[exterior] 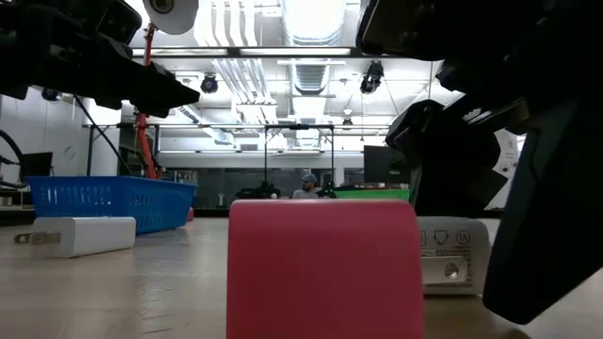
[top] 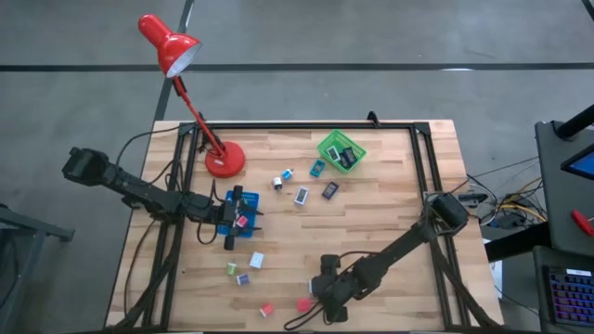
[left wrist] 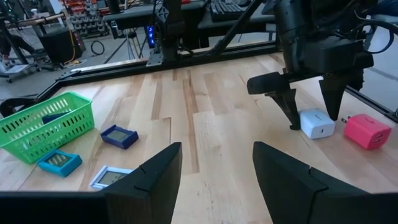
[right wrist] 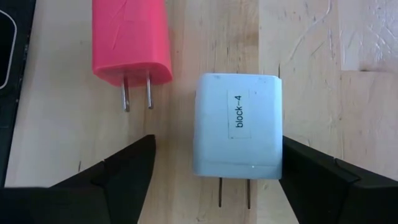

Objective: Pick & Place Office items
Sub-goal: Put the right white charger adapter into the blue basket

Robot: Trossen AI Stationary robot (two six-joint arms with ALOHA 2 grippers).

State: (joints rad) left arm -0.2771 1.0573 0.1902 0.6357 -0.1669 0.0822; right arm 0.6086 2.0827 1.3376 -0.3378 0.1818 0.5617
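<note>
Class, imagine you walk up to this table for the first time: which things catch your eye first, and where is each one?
The red desk lamp stands at the table's far left corner. At the near edge, the right gripper is open around a white charger block labelled block-4, with a pink charger block beside it. The left gripper hovers open over the blue tray, and a green basket sits at the far side.

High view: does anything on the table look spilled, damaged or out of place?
Nothing stands out. The office items lie loose across the wood, none visibly broken. The right end effector straddles a white block lying flat beside a red block.
</note>
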